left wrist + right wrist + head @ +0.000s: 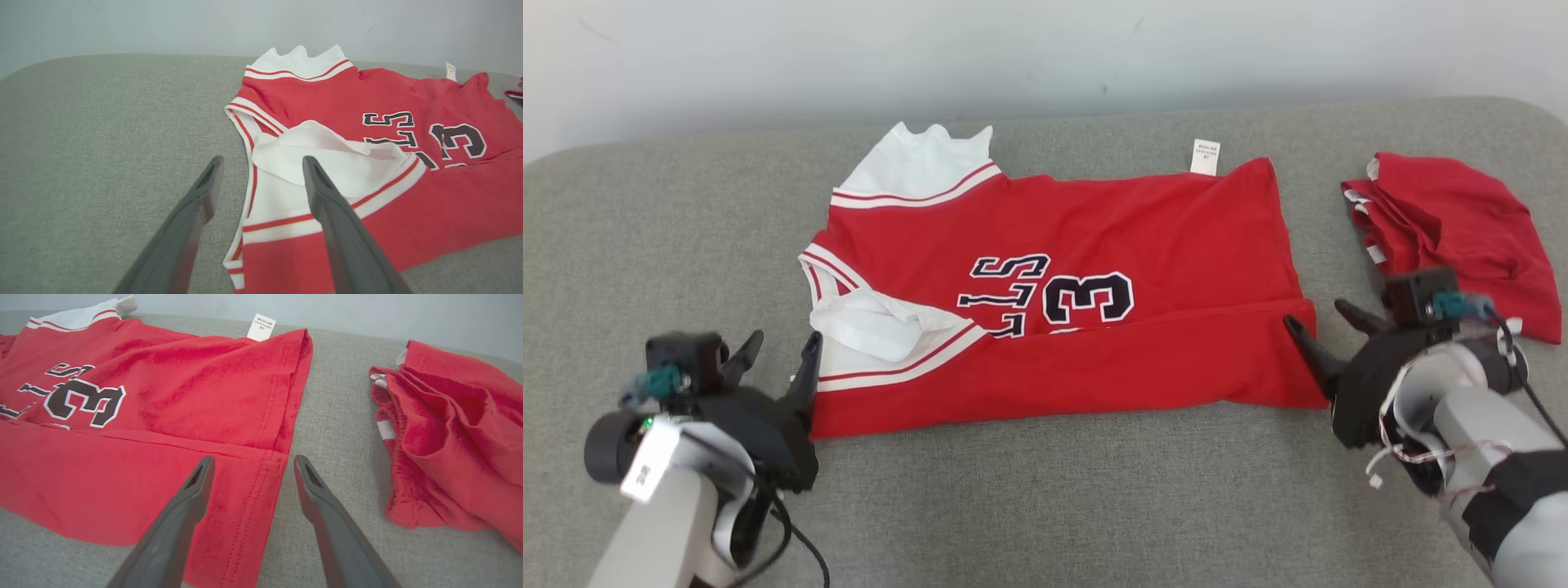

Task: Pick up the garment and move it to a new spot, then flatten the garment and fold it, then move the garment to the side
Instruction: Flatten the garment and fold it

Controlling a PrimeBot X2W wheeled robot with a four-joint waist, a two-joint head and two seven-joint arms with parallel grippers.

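Note:
The garment (1086,245) is a red sleeveless jersey with white trim and dark lettering, lying sideways on the grey surface with its near long edge folded up over the print. My left gripper (783,353) stands open at the jersey's left end by the white armhole, holding nothing. In the left wrist view the left gripper (261,167) has its fingers spread over the white trim of the garment (367,134). My right gripper (1327,318) is open at the hem end. The right wrist view shows the right gripper (253,465) straddling the hem corner of the garment (184,396).
A second crumpled red garment (1454,229) lies at the right, just behind my right wrist, and shows as the crumpled red garment (449,437) right of the fingers. The grey padded surface (670,229) ends at a pale wall (1045,57) behind.

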